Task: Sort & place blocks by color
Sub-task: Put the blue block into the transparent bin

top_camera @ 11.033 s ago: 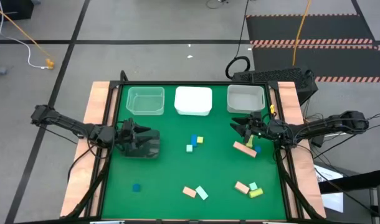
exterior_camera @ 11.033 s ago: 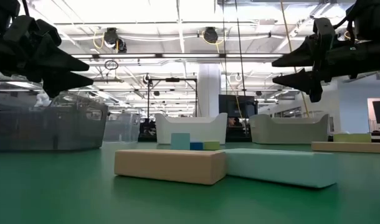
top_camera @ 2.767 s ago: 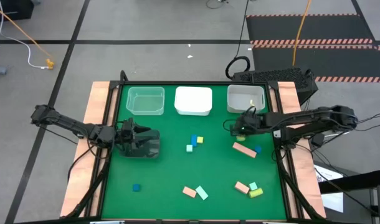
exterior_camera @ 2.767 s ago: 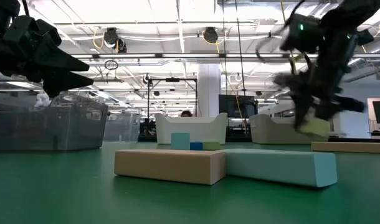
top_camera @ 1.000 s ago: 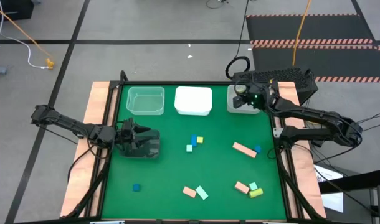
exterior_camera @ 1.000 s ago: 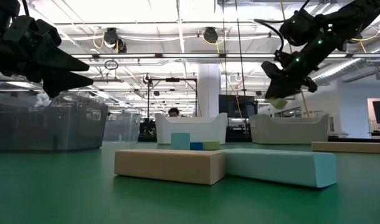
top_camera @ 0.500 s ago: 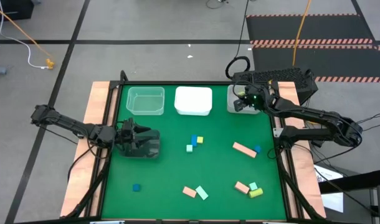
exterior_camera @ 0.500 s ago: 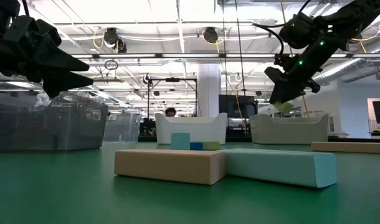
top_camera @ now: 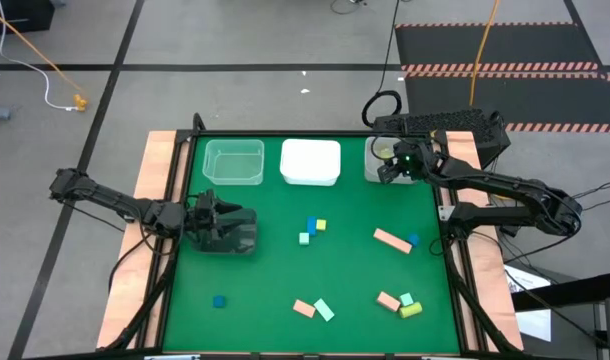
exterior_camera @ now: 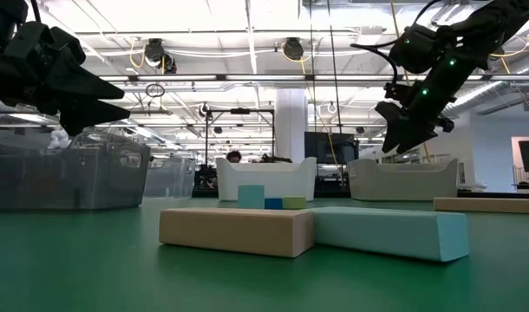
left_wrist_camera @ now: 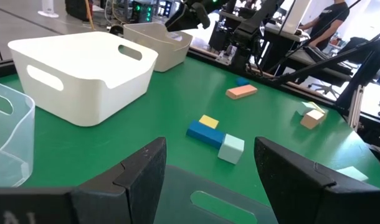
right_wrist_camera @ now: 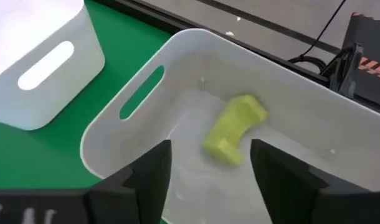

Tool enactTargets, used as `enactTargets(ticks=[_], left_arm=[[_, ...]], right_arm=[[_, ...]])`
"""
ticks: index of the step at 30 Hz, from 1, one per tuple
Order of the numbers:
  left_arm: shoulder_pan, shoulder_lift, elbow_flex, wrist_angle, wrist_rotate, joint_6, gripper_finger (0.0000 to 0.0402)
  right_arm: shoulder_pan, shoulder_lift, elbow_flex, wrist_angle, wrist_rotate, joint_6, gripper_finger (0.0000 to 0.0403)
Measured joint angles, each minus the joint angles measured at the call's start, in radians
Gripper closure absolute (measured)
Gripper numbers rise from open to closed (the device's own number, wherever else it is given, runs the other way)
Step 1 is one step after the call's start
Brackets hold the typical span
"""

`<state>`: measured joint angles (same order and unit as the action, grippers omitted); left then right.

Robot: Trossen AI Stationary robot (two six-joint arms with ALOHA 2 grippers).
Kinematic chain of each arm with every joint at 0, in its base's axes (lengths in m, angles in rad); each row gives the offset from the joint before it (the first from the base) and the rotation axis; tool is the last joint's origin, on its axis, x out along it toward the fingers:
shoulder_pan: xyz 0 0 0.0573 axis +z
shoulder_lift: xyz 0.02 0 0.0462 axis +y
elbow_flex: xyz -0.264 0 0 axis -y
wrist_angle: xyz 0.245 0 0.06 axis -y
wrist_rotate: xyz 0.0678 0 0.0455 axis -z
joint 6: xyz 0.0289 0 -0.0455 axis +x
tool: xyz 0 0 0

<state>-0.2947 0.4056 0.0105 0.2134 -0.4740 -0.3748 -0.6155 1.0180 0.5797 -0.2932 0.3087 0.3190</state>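
Observation:
My right gripper [right_wrist_camera: 205, 180] hangs open over the far right bin [right_wrist_camera: 177, 81], fingers slanting down into it. A yellow-green block [right_wrist_camera: 233, 127] is inside that bin below the fingers, touched by neither. In the high view this gripper [top_camera: 390, 168] is at the bin's near edge. My left gripper [top_camera: 207, 215] waits open at the table's left side. Loose blocks lie on the green mat: a blue, yellow and mint group [top_camera: 311, 229], a salmon bar [top_camera: 390, 240], a lone blue cube [top_camera: 218, 301].
A clear bin [top_camera: 234, 161] and a white bin [top_camera: 310, 162] stand along the far edge, left of the right bin. More blocks lie near the front edge [top_camera: 315, 309] and at the front right [top_camera: 400, 303]. A dark clear bin stands under my left gripper.
My right gripper, over the far right bin, has tipped its fingers further down and opened, letting go of the yellow-green block. The block no longer hangs between its fingers and has dropped into the bin.

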Motion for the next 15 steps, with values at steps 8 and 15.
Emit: enactTargets(ticks=[8, 15], left_arm=[[0.0, 0.0, 0.0, 0.043, -0.026, -0.063, 0.0158], [0.002, 0.0, 0.0, 0.257, -0.07, -0.031, 0.0158]], right_arm=[[0.002, -0.001, 0.0, 0.068, -0.231, 0.187, 0.0158], [0.002, -0.001, 0.0, 0.208, -0.403, 0.384, 0.0157]])
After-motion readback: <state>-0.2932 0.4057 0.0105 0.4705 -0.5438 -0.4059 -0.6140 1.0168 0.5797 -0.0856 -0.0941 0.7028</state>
